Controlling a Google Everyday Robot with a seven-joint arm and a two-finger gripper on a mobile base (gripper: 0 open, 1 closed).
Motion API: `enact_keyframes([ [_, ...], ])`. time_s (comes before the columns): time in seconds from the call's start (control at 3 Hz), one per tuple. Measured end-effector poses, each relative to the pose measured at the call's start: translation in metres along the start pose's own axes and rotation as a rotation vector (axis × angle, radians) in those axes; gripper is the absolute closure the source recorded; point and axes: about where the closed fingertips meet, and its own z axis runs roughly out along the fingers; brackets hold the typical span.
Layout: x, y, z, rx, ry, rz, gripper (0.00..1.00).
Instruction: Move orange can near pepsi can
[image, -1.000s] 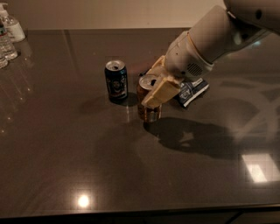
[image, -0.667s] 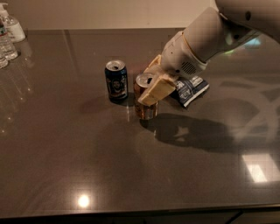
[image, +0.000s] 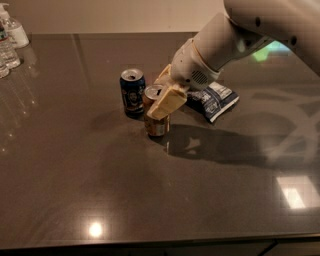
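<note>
The orange can (image: 156, 124) is upright at table level, just right of and slightly in front of the pepsi can (image: 132, 93); a narrow gap separates the two. My gripper (image: 163, 94) reaches in from the upper right and is shut on the orange can's upper half. One tan finger (image: 168, 102) crosses the front of the can and the other sits behind it. The pepsi can stands upright and free on the dark table (image: 100, 175).
A blue-and-white chip bag (image: 214, 100) lies flat just right of the gripper, partly under the arm. Clear water bottles (image: 9, 45) stand at the far left corner. The table's front edge runs along the bottom of the view.
My gripper has moved left with the orange can in it, closing the gap to the pepsi can. The pepsi can and chip bag have not moved.
</note>
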Motion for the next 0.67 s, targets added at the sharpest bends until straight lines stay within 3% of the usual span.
enact_keyframes([
  [0.33,-0.0011,-0.0070,0.0118,-0.015,-0.003,0.019,0.83],
  [0.67,-0.0034,-0.0133,0.0201,-0.021,0.001,0.023,0.59],
])
